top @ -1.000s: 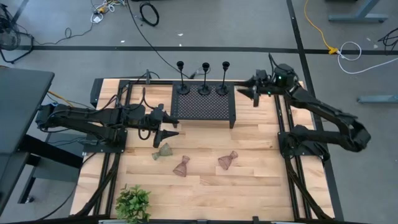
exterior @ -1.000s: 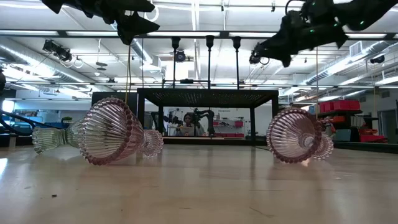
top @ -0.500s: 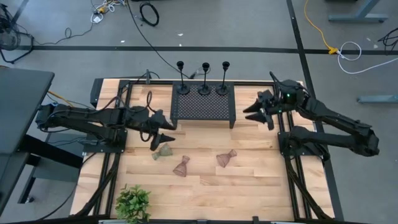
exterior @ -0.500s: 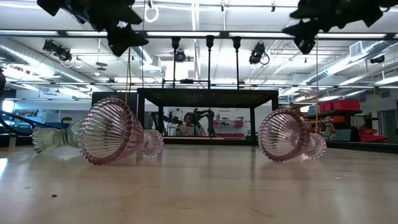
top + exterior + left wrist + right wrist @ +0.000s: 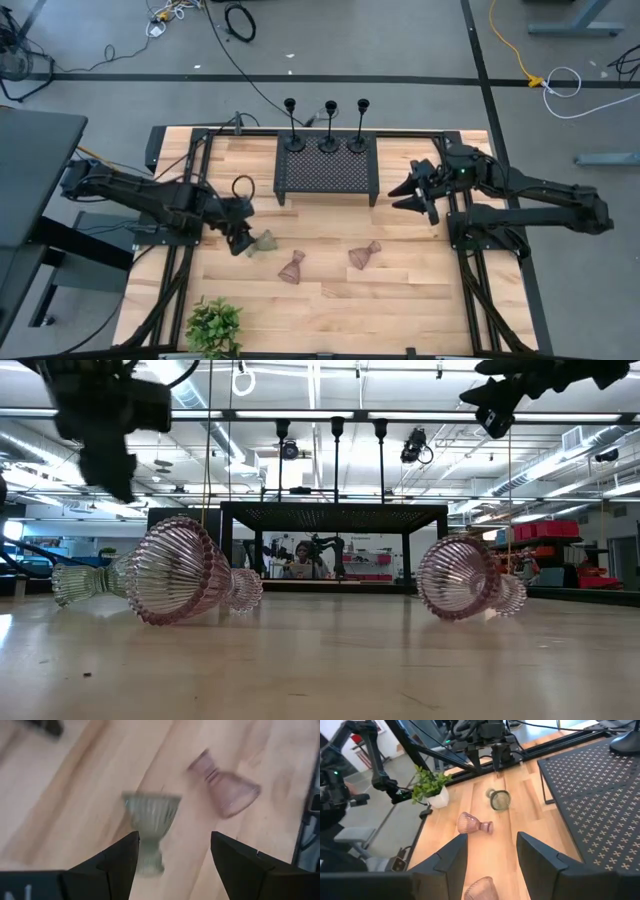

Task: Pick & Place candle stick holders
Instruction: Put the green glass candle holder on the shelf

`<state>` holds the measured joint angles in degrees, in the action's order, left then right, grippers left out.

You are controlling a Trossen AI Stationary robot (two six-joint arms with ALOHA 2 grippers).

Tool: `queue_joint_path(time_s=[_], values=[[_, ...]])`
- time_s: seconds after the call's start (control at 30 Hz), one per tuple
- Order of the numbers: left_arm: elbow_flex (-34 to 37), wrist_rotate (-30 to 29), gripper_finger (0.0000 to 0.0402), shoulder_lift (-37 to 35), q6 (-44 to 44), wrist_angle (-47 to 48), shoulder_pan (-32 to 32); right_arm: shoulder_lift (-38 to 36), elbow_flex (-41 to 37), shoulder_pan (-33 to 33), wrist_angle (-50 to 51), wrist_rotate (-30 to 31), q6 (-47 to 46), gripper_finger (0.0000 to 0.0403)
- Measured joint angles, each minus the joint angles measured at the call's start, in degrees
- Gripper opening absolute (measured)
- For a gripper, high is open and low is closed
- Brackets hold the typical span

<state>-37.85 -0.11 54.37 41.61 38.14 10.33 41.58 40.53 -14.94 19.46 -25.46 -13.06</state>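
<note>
On the left the left gripper (image 5: 240, 243) hovers with fingers wide over the greenish glass holder (image 5: 264, 241) lying on the bench (image 5: 400, 300), two pinkish glass holders (image 5: 292, 268) lie to its right, and the right gripper (image 5: 402, 196) waits spread beside the black rack (image 5: 328, 172)

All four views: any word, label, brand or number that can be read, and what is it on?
None can be read.
The left claw carries a pale mark on its housing in its wrist view, cut off by the picture's edge and blurred.
Red shapes in the room behind the table in the low view: too small to read.
</note>
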Motion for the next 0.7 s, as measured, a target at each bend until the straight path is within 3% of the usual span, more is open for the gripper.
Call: queue_joint_path(time_s=[0.23,0.37,0.53,0.7], values=[[0.0,0.0,0.0248,1.7,10.2,2.4,4.7,0.0,0.0,3.3,0.0,5.6,0.0,0.0168],[0.0,0.0,0.0248,5.5,11.4,2.5,6.8,0.0,0.0,4.4,0.0,7.1,0.0,0.0168],[-1.9,-0.5,0.0248,11.9,-0.2,4.7,9.1,0.0,0.0,5.2,-0.2,7.5,0.0,0.0168],[-7.3,-4.6,0.0248,18.0,-18.6,10.6,12.0,0.0,0.0,6.0,0.0,8.5,0.0,0.0168]])
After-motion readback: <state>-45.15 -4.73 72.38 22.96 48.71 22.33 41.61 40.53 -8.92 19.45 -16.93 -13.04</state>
